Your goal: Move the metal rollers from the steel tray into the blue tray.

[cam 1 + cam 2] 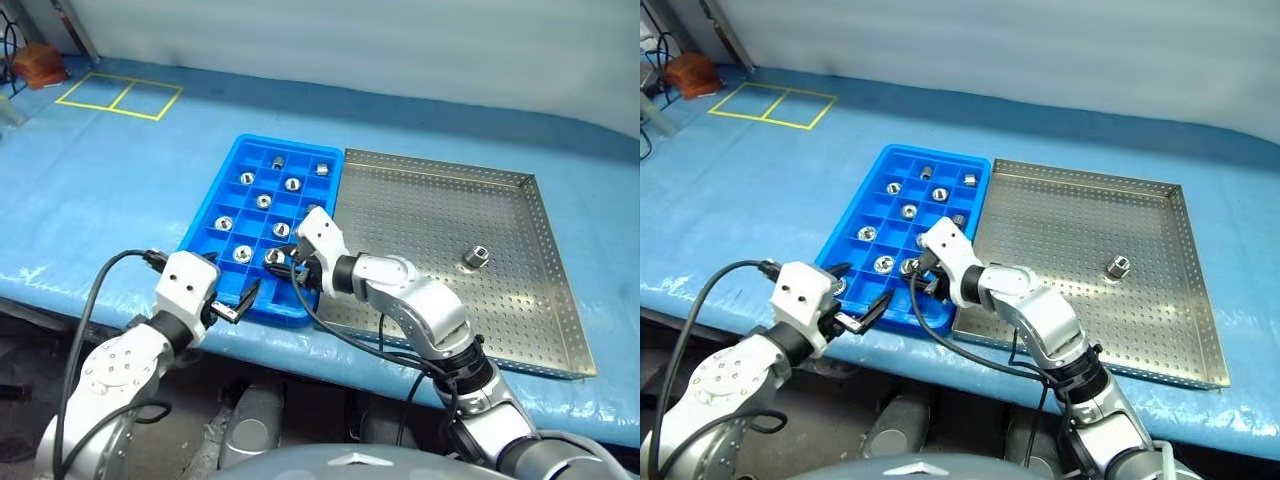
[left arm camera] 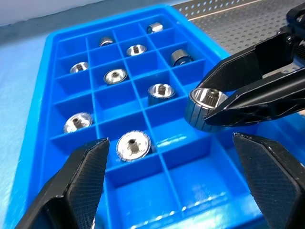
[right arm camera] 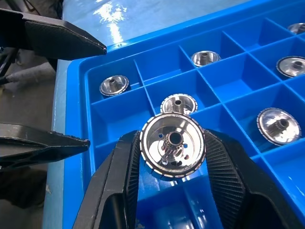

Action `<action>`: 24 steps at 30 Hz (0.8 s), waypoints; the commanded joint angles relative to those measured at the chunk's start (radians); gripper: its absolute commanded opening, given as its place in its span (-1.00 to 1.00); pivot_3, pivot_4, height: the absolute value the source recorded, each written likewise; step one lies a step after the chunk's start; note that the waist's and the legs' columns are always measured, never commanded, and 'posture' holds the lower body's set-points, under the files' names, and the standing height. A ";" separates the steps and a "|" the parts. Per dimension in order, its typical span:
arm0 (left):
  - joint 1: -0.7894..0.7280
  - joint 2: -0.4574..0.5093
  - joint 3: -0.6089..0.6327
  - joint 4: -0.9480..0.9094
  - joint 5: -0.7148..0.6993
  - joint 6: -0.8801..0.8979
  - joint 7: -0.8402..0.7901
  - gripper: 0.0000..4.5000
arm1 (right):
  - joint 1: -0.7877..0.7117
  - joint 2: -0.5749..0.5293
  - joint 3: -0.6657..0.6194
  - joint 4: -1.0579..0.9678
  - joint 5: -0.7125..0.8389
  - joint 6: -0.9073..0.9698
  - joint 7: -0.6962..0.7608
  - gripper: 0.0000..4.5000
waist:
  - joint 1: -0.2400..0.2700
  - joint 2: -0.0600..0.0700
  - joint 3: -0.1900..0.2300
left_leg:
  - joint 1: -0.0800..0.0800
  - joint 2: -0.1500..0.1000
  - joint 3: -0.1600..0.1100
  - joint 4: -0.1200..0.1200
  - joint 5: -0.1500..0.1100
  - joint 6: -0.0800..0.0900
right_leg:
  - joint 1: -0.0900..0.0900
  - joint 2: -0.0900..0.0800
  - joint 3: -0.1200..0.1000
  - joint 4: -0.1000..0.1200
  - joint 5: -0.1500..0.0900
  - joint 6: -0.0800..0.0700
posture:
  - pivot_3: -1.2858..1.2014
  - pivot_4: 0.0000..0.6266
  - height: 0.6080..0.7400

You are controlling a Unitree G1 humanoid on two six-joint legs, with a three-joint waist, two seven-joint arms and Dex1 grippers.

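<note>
The blue tray [image 1: 290, 145] lies in the middle of the table, with several metal rollers [image 1: 263, 201] resting in its compartments. My right gripper [image 1: 287, 268] is shut on one metal roller [image 3: 172, 145] and holds it just above the near compartments of the blue tray. My left gripper [image 2: 170, 140] stands open at the tray's near edge, with nothing between its fingers, facing the held roller [image 2: 205, 107]. The steel tray [image 1: 420, 210] sits against the blue tray's right side. A single roller [image 1: 474, 258] stands on its perforated floor.
A blue covering spreads over the table. Yellow tape squares [image 1: 120, 95] and an orange-brown object [image 1: 40, 62] lie at the far left. Black cables run along both arms at the table's front edge [image 1: 120, 290].
</note>
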 commanded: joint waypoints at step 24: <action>-0.016 0.029 -0.040 -0.008 -0.044 -0.015 -0.028 1.00 | 0.023 0.030 -0.086 -0.095 0.038 -0.031 -0.048 0.90 | 0.062 0.000 0.000 | -0.002 0.002 0.000 -0.001 -0.003 -0.004 | -0.002 0.000 -0.003 -0.001 -0.001 -0.002 | 0.40 -0.52 1.00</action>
